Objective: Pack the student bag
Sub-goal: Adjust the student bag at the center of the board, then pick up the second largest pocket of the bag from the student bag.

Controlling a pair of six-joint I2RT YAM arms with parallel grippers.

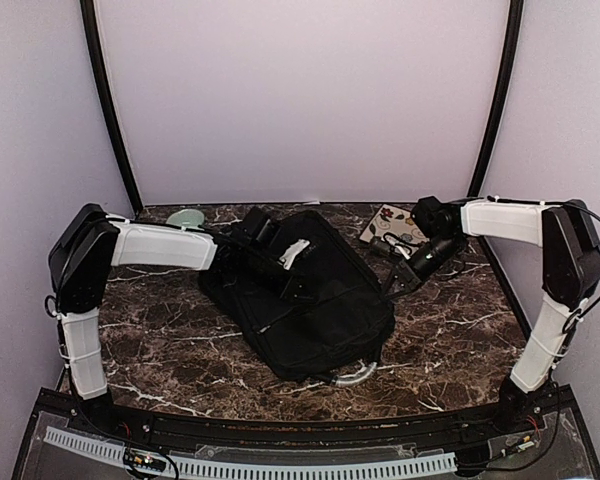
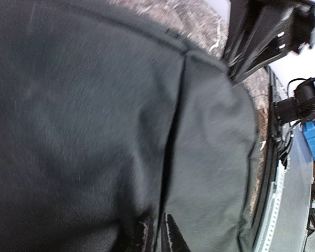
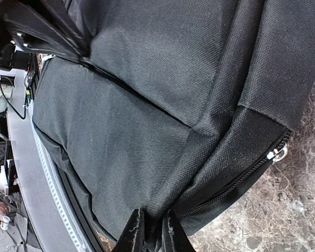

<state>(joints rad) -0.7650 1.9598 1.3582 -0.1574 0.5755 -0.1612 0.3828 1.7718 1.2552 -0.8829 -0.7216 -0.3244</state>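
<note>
— Where's the bag?
— Middle of the table, long axis slanting far-left to near-right. Left claw is on top, nipped shut on a fabric fold.
— And the right?
— Right claw pinches the bag's far-right edge, just beside the zipper. Both arms touching it; opening that zipper looks next, I'd judge. Bare table near-left; a patterned card crowds the far-right corner.

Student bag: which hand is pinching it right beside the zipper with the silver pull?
The right hand: it grips a fold of the student bag next to the zipper with the silver pull. The left hand is at the front pocket's zipper line.
</note>
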